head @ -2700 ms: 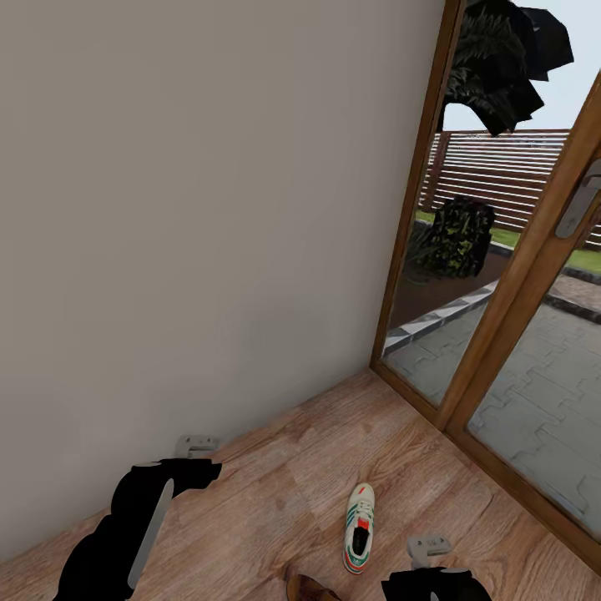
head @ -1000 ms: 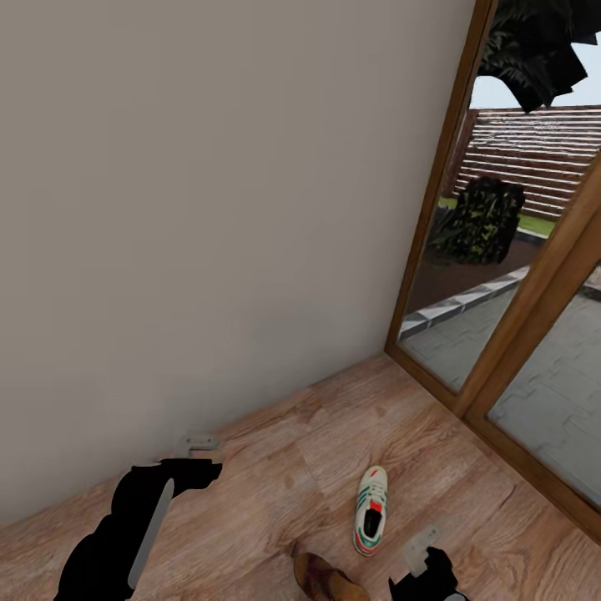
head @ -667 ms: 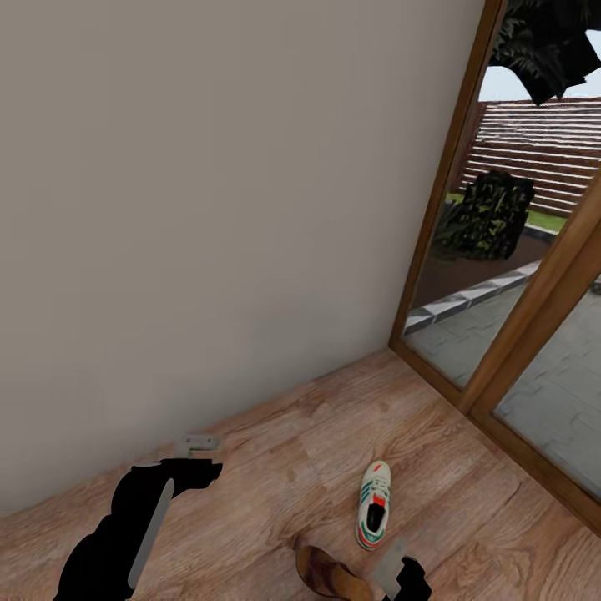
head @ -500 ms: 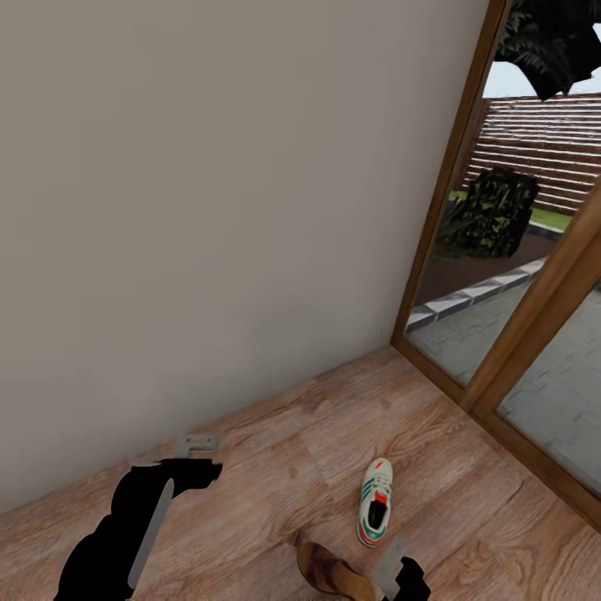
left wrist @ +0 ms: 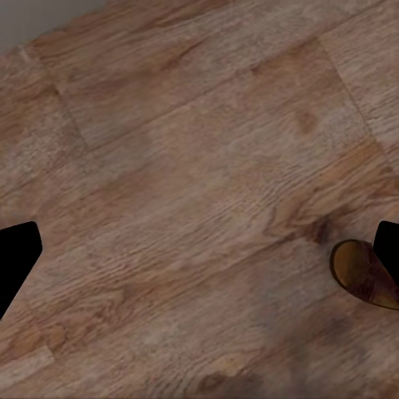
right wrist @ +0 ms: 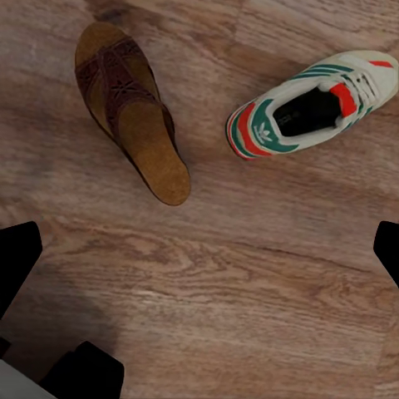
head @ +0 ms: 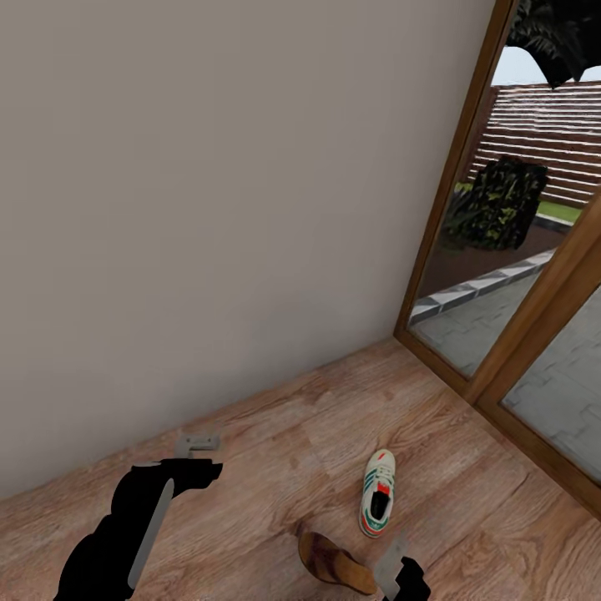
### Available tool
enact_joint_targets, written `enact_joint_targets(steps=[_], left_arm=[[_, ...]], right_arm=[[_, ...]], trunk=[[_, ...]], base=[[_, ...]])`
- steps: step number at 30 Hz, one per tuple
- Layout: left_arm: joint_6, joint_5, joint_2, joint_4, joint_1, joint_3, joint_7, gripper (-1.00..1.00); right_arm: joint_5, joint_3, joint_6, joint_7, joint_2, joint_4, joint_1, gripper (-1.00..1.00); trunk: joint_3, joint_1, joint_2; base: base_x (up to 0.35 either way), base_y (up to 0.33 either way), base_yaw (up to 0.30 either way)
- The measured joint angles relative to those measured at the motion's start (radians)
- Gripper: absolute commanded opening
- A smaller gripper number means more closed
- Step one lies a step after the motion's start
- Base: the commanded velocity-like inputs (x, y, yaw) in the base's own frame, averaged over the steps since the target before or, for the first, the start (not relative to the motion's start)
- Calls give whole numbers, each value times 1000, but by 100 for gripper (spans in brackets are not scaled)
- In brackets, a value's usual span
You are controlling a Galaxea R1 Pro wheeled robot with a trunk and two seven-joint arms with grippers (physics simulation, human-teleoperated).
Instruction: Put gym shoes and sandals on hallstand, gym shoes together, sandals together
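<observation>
- One gym shoe [right wrist: 307,106] lies on the corridor floor [head: 275,467], upright on its sole. I see a small trefoil-like mark on its heel; no writing is readable.
- One sandal [right wrist: 131,108] lies just beside it, apart, sole down.
- My right gripper [right wrist: 199,249] hangs above both, jaws spread wide, holding nothing.
- My left gripper [left wrist: 199,249] is spread wide over bare planks, empty.
- Glass doors [head: 501,275] stand near the shoe.

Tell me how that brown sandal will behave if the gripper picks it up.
The sandal lies flat on the floor, so it probably won't roll or tip. Its thin sole may flex a little when lifted. The wide strap looks like the easiest place to grip; the smooth footbed could slip.
</observation>
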Motion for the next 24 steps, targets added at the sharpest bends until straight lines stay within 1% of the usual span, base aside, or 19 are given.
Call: enact_joint_targets(steps=[6,9,11,15,19,22,23,24], left_arm=[[0,0,0,0,0,0,0,100],[0,0,0,0,0,0,0,100],[0,0,0,0,0,0,0,100],[0,0,0,0,0,0,0,100],[0,0,0,0,0,0,0,100],[0,1,0,0,0,0,0,100],[0,1,0,0,0,0,0,100],[0,1,0,0,0,0,0,100]], right_arm=[[-1,-1,-4,1,-1,1,0,100],[-1,-1,-22,1,-1,8,0,100],[-1,-3,-41,1,-1,29,0,100],[0,-8,-52,1,-1,63,0,100],[1,-11,-55,0,-1,70,0,100],[6,-12,-55,0,-1,71,0,100],[11,-13,-55,0,-1,71,0,100],[25,-15,-55,0,-1,70,0,100]], trunk=[[-28,23,-42],[-42,35,-63],[-51,42,-77],[-70,58,-105],[-89,73,-133],[-103,84,-154],[-108,88,-161],[-112,92,-168]], base=[[0,0,0],[0,0,0],[0,0,0],[0,0,0],[0,0,0],[0,0,0],[0,0,0],[0,0,0]])
